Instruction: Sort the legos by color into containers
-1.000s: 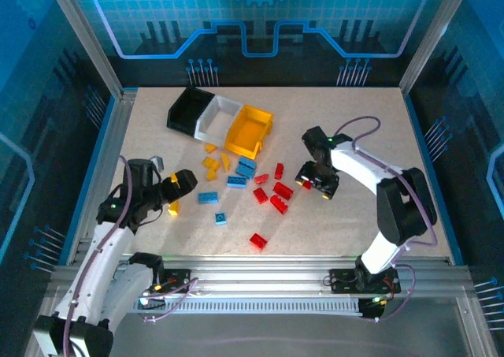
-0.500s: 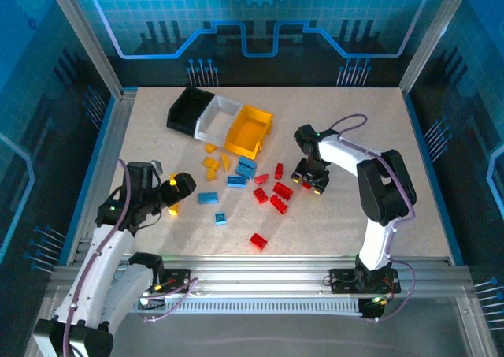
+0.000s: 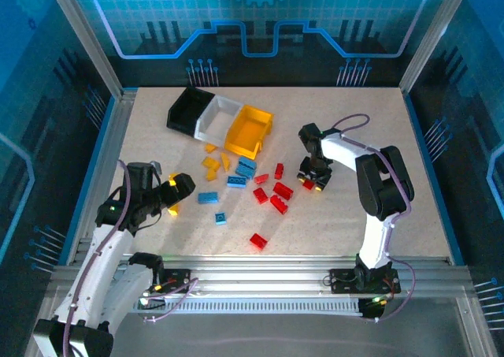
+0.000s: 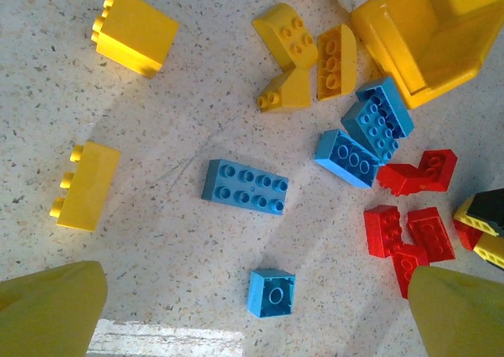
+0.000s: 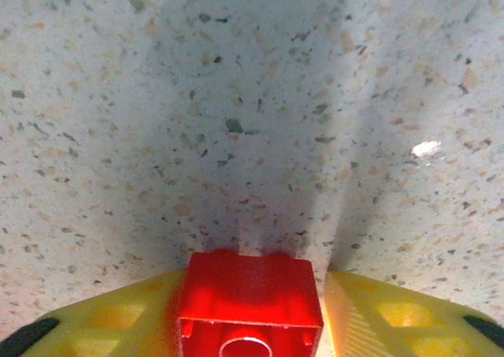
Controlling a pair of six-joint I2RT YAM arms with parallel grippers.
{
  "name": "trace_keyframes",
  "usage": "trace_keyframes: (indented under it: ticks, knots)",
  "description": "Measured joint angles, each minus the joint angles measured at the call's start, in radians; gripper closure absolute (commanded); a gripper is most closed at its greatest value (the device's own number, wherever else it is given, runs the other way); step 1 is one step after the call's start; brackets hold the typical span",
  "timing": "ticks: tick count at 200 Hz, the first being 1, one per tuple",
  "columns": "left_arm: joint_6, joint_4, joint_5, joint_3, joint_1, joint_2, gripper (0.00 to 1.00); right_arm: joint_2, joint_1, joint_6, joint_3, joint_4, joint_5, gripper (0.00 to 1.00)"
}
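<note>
Pick step: red brick (image 5: pixel 249 298) is being clamped in the R gripper (image 3: pixel 313 184), just right of the red pile. Next it's to be lifted & carried to the bins (image 3: pixel 220 103), well apart, rear-left. L gripper (image 3: pixel 177 193) is held wide above loose legos (image 4: pixel 245 187).

Two robot arms are reaching over loose bricks in front of a row of bins.

The open yellow rectangular plastic bin (image 3: pixel 250 130) is sitting on the speckled tabletop (image 3: pixel 354 128), joined on its left to a white bin (image 3: pixel 214 117) and a black bin (image 3: pixel 187 109). Just in front of the yellow bin, yellow-orange plastic bricks (image 3: pixel 213 162), blue bricks (image 3: pixel 242 170) and red bricks (image 3: pixel 276 190) are lying loose. The left gripper (image 3: pixel 177 190) is hovering to its front left. The right gripper (image 3: pixel 313 180) is pointing down to its front right, with a small red plastic brick (image 3: pixel 306 185) showing at the tips.
</note>
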Motion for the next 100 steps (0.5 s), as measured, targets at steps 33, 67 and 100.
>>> trace_keyframes:
  ticks: [33, 67, 100]
  knots:
    - [-0.001, 0.000, 0.000, -0.005, 0.000, 0.001, 0.01, -0.002, -0.007, -0.032, -0.002, -0.001, -0.005, 0.72]
    - [-0.019, 0.001, 0.000, -0.015, 0.000, 0.006, 0.01, -0.010, -0.007, -0.061, -0.003, 0.003, -0.010, 0.72]
    - [-0.033, 0.018, 0.016, -0.024, 0.000, 0.028, 0.01, -0.070, 0.005, -0.115, 0.018, 0.005, -0.040, 0.74]
